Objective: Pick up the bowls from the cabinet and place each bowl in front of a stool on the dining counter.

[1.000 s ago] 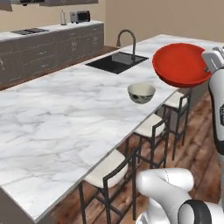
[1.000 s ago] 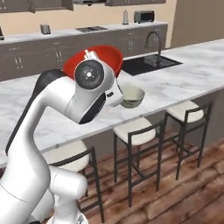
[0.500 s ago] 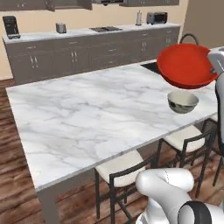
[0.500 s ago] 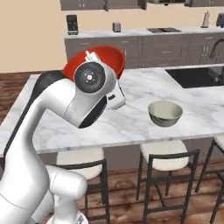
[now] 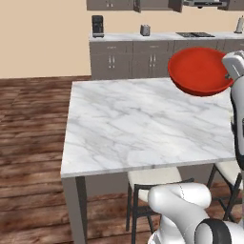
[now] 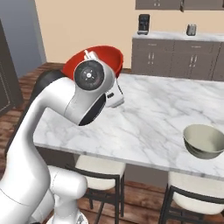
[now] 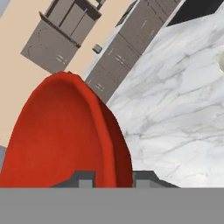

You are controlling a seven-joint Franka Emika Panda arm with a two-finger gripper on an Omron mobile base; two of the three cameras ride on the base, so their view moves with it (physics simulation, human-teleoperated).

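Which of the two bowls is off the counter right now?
The red bowl, held up by its rim in the gripper; the pale grey-green bowl sits on the dining counter.

The red bowl (image 5: 199,71) rides high in the air, plain bright red and tipped on a slant, its rim pinched at the right edge in the left base view. From the hand view its wall (image 7: 70,135) rises edge-on between the two fingertips. It hangs above the white marble table (image 5: 143,124), clear of the slab. Over in the right base view the grey-green bowl (image 6: 204,141) sits upright near the table's front edge, glossy outside, cream inside. A cream-seated stool (image 6: 197,187) stands right below it, tucked under the edge, and another stool (image 6: 99,168) waits further left, with bare marble in front of it.
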